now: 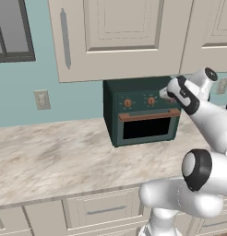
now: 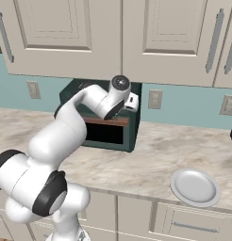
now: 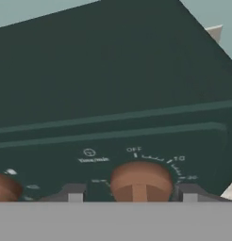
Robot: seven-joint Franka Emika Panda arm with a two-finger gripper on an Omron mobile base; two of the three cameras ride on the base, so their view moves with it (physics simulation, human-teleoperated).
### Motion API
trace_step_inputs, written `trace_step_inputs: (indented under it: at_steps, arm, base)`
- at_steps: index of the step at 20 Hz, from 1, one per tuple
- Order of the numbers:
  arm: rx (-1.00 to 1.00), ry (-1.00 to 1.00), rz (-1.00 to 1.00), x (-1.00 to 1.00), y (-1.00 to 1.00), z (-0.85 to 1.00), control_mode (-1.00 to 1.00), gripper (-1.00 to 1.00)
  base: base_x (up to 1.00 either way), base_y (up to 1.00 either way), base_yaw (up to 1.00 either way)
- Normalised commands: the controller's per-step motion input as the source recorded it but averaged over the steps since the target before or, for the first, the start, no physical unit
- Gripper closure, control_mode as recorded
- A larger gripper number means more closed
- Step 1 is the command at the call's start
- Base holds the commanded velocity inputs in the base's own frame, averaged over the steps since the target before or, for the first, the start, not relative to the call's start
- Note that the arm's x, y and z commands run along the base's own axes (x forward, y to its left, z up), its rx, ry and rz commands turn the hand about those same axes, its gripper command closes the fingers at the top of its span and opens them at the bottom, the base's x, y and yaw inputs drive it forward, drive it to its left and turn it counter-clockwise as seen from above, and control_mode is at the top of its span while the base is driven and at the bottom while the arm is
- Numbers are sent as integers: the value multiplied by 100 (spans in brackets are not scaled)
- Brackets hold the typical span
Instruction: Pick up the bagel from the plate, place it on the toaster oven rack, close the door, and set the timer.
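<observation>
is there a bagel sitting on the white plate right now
No. In the right base view the plate lies bare on the counter, with nothing on it.

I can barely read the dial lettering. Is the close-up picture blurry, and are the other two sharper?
Hand view: soft; the lettering around the timer is smeared, only "OFF" reads. Left base view: the door looks crisper, its window flat black without glare. Right base view: even light, a faint shadow beside the plate.

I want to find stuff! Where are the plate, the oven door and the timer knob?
the plate (image 2: 195,187): right base view, bare middle of the dish.
the door (image 1: 147,129): left base view, black glass window.
the timer (image 3: 141,181): hand view, knob's front face.
</observation>
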Motion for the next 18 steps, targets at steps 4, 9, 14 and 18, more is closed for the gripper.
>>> trace_step_inputs:
  at_steps: [4, 9, 14, 18]
  arm:
    - [-2, 0, 0, 0, 23, -16, -100, 100]
    - [0, 0, 0, 0, 1, -8, -100, 100]
    - [0, -1, 0, 0, 0, -5, -100, 100]
    - [2, -3, 0, 0, 18, -14, -100, 100]
  base:
    - [0, 0, 0]
    - [0, 0, 0]
    - [0, 0, 0]
    - [0, 0, 0]
